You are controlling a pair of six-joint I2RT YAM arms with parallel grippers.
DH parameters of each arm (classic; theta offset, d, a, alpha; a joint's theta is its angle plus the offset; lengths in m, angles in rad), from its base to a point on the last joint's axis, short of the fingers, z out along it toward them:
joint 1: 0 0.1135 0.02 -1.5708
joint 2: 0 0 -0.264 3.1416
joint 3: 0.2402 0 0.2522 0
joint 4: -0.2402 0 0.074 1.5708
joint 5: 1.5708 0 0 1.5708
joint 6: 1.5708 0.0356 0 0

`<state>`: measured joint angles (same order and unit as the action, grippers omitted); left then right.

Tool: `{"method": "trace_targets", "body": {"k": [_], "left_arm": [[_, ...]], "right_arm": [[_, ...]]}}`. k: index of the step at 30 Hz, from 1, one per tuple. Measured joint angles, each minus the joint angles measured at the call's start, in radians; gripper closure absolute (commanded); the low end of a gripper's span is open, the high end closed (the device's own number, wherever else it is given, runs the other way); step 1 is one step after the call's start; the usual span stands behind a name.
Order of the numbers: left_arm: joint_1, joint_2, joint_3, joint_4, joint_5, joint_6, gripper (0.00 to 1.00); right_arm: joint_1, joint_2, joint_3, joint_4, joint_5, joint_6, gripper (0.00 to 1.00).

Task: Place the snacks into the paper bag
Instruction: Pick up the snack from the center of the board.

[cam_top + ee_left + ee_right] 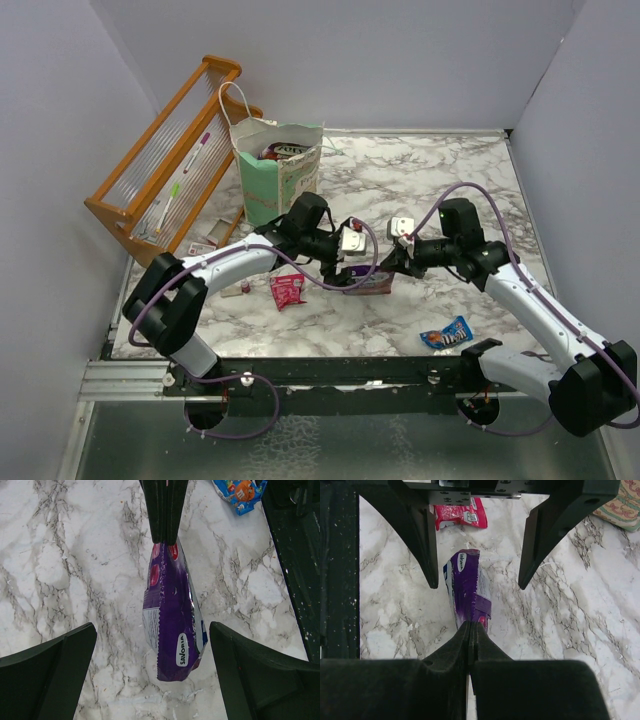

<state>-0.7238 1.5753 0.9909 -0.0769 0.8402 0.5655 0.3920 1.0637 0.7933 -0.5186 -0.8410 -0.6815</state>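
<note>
Marble table (430,180) — paper bag (275,185) perhaps part-filled.

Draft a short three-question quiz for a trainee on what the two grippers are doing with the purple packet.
1. True or false: the left gripper stands open, one finger on each side of the purple packet.
2. Pick one: the right gripper is A) open above the packet; B) shut on the packet's edge; C) shut on nothing.
3. Fill in: the blue packet lies on the table near the ____ arm's base.
Key: 1 true; 2 B; 3 right.
</note>
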Motion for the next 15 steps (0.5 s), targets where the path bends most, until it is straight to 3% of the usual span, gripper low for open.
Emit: {"method": "trace_targets", "body": {"k": [9,15], "left_arm": [[-0.011,0.044,0.000,0.016,0.032,-0.062,0.37],[-0.011,0.050,0.000,0.019,0.035,-0.080,0.60]], "right_arm": [[-0.007,0.000,-0.002,0.003,-0.006,0.000,0.98],[-0.012,-0.005,-0.011,0.018,-0.005,0.007,0.95]]}}
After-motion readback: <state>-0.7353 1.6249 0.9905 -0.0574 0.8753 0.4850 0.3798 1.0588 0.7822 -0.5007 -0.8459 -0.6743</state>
